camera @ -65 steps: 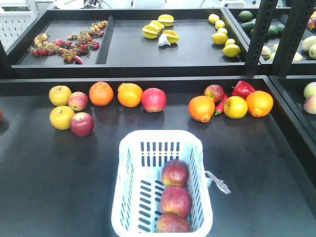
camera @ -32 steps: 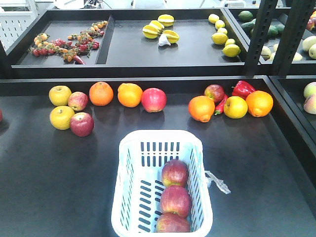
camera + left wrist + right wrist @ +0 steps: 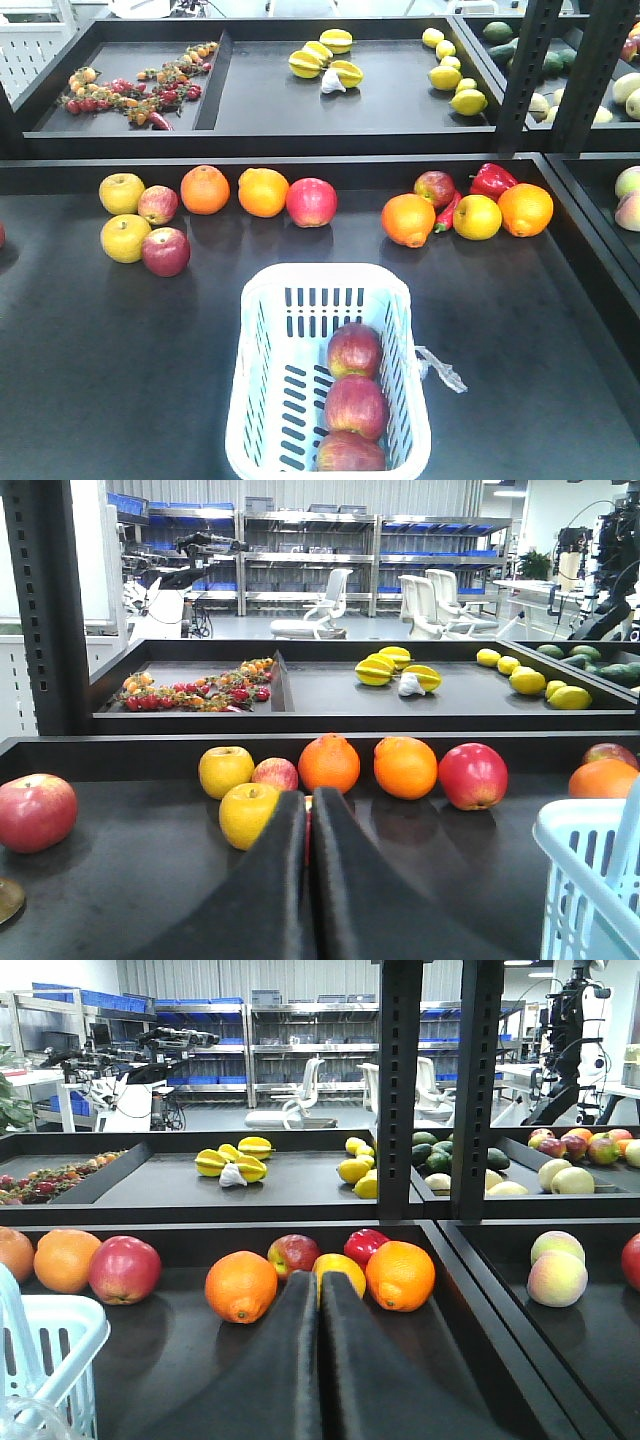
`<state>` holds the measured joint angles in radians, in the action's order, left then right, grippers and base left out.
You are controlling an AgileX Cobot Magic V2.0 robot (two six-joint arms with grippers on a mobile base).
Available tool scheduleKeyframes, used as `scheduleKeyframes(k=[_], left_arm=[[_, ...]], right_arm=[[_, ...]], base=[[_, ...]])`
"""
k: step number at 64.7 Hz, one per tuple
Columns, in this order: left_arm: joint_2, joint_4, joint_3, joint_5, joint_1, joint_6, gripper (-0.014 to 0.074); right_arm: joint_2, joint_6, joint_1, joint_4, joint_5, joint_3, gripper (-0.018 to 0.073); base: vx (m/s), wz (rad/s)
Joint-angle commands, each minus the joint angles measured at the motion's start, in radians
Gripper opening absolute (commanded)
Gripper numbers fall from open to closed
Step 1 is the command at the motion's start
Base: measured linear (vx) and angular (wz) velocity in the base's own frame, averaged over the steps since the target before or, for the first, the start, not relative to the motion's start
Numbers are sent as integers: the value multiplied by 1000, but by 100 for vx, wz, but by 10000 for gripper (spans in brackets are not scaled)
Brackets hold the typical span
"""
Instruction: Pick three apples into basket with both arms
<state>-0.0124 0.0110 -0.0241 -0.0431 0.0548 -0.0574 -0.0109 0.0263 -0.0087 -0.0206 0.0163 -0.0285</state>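
Three apples [image 3: 355, 392] are seen lying in a row inside the basket [image 3: 262, 316], so the task is judged complete. The left tool [image 3: 308, 880] and right tool [image 3: 321, 1360] are both closed on nothing and held clear above the worktop [image 3: 90, 360]; the basket lies between them. No further pick is judged to be needed, only retreat.

Nearest apple [image 3: 350, 453] partly hidden by near basket rim, rim perhaps cut by bottom edge
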Motion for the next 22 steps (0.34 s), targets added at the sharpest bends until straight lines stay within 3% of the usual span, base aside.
scheduleKeyframes(k=[1, 22], left_arm=[[-15, 7, -23, 76, 0, -8, -6], [-15, 7, -23, 76, 0, -8, -6]], right_arm=[[-10, -6, -1, -2, -73, -15, -9], [-10, -6, -1, -2, -73, -15, -9]], base=[[0, 0], [0, 0]])
